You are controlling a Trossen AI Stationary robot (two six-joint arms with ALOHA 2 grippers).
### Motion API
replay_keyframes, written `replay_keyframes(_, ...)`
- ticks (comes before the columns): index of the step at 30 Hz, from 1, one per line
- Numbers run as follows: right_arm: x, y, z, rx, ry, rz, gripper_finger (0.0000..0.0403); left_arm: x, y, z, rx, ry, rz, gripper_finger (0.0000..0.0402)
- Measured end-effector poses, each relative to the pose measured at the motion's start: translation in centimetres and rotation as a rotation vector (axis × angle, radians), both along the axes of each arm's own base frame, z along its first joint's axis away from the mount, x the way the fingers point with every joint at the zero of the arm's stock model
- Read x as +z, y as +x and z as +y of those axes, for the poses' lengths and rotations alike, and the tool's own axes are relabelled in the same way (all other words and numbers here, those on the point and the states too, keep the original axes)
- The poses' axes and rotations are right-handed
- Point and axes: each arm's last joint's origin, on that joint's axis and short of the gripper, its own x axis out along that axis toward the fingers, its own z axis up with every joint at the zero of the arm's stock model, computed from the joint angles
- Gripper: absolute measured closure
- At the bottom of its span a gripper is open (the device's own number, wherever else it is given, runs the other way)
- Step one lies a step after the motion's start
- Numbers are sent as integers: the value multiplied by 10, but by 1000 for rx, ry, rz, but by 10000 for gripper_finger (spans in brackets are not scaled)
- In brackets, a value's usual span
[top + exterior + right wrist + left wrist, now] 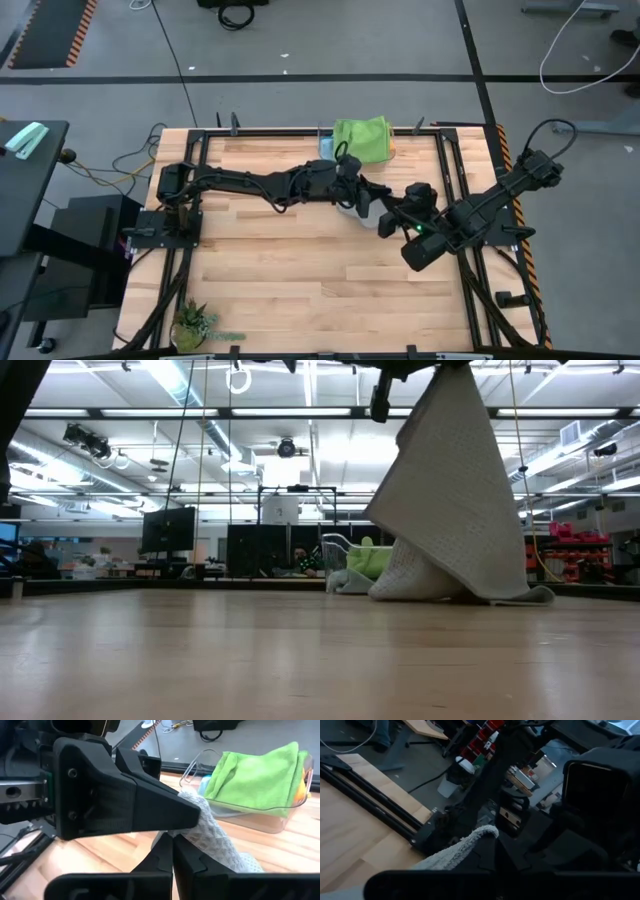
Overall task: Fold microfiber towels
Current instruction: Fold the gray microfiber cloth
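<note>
Pale butcher-block planks make up the table (300,260), framed by black rails, standing on a grey concrete floor crossed by dark tape lines and loose cables. Beyond the far edge the low view looks into a wide workshop with rows of ceiling strip lights, dark monitors and red storage bins at the room's right side. A small green plant (192,323) sits at the near left corner.

Near the middle of the far edge a clear plastic bin (260,815) holds the folded bright green towel (362,138), with a bit of light blue towel (326,147) and yellow-orange towel (300,787) beside and under it.

Right of the table's centre both arms meet over the light grey towel (450,500). It hangs in a tent shape with its lower edge bunched on the wood. The left gripper (368,197) is clamped on the cloth near its top, and the right gripper (172,840) is closed on the grey cloth too, just beside the left one.
</note>
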Motion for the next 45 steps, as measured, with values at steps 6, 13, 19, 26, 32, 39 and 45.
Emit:
replay_keyframes(6,-1,-9,5,3,-4,11,400,0,0,0,-4,-2,-5,391)
replay_keyframes(13,-7,-30,13,-7,77,104,402,5,-1,5,13,-1,-34,393)
replay_keyframes(19,-8,-47,19,-35,125,117,402,3,0,8,12,0,-26,392)
replay_keyframes(26,-13,-38,27,8,138,129,402,5,0,8,5,0,-42,395)
replay_keyframes(32,-14,-46,31,31,183,214,396,6,0,3,-71,-4,-63,393)
replay_keyframes(39,-45,-64,38,-23,314,385,395,1,0,-25,-179,23,-10,392)
replay_keyframes(45,-96,-74,52,67,340,367,383,5,-1,-37,-195,15,-49,395)
